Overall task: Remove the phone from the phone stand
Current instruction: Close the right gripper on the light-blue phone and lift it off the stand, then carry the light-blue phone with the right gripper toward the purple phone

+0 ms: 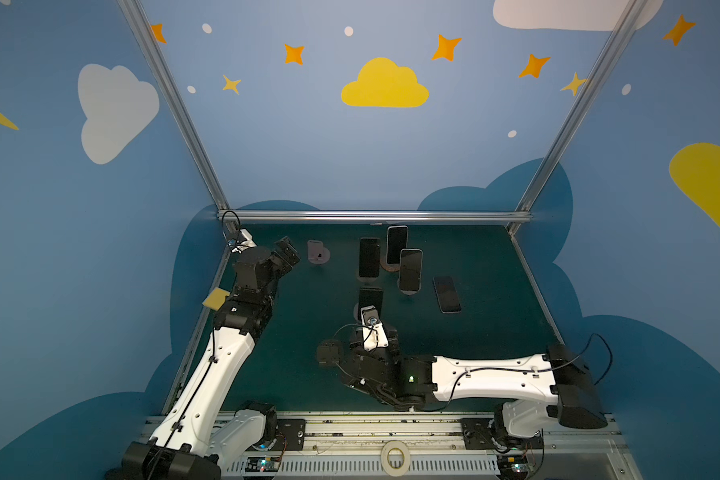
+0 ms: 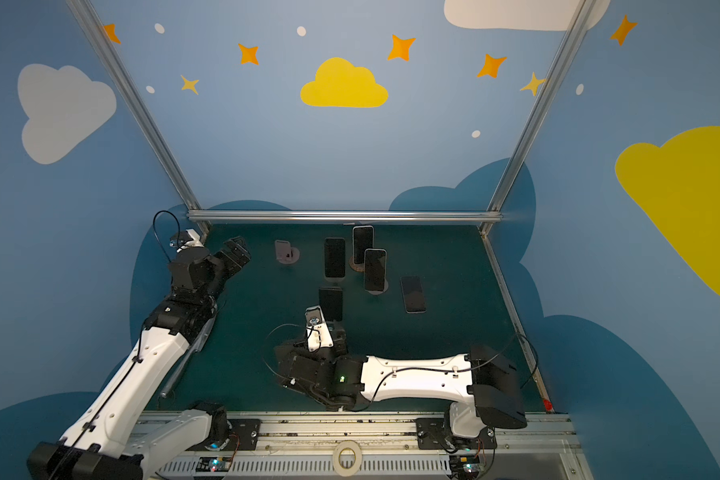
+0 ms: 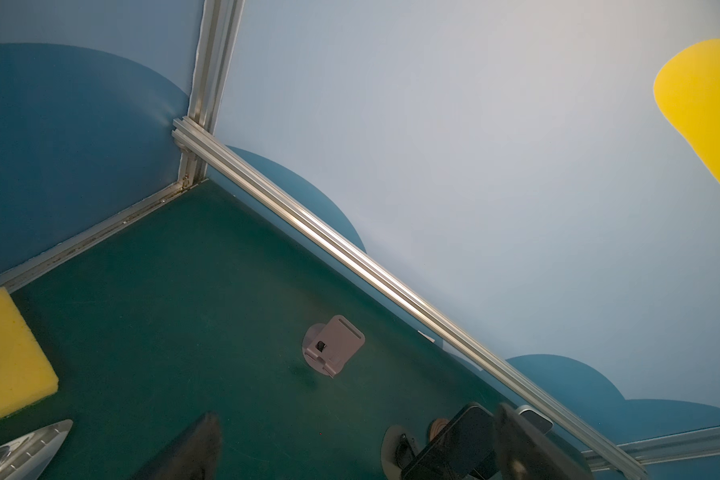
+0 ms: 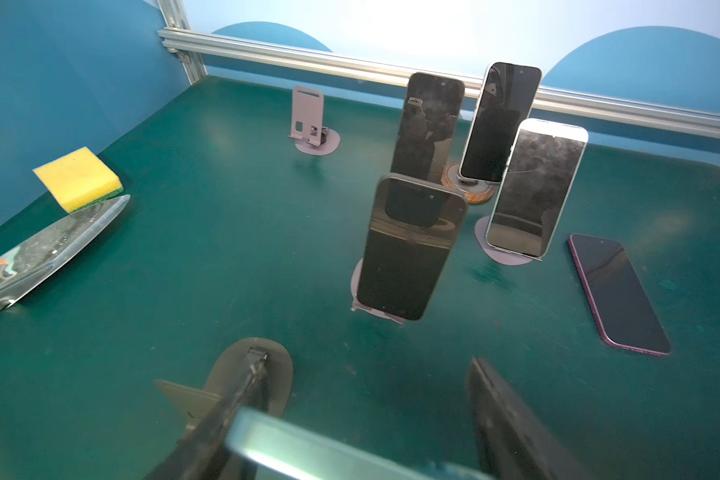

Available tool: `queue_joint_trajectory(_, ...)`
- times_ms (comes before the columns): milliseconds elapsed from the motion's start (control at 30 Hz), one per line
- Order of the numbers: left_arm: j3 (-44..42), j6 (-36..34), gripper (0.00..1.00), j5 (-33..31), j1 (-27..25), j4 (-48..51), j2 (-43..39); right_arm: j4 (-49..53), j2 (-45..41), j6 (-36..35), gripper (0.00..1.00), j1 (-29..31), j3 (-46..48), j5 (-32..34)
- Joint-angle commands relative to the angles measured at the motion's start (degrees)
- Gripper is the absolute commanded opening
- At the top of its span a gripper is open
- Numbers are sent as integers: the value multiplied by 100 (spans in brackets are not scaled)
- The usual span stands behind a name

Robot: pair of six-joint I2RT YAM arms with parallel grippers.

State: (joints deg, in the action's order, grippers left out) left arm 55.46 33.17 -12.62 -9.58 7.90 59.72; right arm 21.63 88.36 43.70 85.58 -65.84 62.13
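Observation:
In the right wrist view, my right gripper [image 4: 368,365] is shut on the pale-edged top of a phone [image 4: 308,449], which spans from one finger to the other. A grey-brown phone stand [image 4: 271,374] sits on the green mat just behind the left finger [image 4: 242,399]. Whether the phone still rests on the stand is hidden. In both top views the wrist covers this phone. My left gripper [image 1: 287,251] hovers open and empty at the back left, near an empty mauve stand [image 3: 333,351].
Beyond my right gripper, several dark phones stand on stands, the nearest [image 4: 408,249] just ahead. A purple phone [image 4: 620,295] lies flat to the right. A yellow sponge [image 4: 78,176] and a knife [image 4: 51,249] lie along the left wall. A tape roll [image 1: 395,457] sits on the front rail.

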Motion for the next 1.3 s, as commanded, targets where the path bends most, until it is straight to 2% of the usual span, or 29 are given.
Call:
queue_joint_trajectory(0, -36, -113, 100, 16, -65, -96, 48, 127, -341, 83, 65, -83, 116, 309)
queue_joint_trajectory(333, -1, -192, 100, -12, -218, -37, 195, 607, -1032, 290, 65, -481, 768, 316)
queue_joint_trajectory(533, 61, -247, 100, -12, -289, 27, 288, 477, -1902, -340, 66, -1085, 1390, 348)
queue_joint_trajectory(867, 91, -270, 100, 31, -329, 45, 364, -314, -3217, -1606, 65, -2699, 2324, -225)
queue_joint_trajectory(1067, 103, -309, 100, 14, -377, 54, 384, -757, -3719, -2022, 63, -4082, 2697, -1128)
queue_joint_trajectory(1267, 96, -308, 100, 31, -396, 45, 420, -925, -3682, -2027, 63, -5170, 2968, -1842)
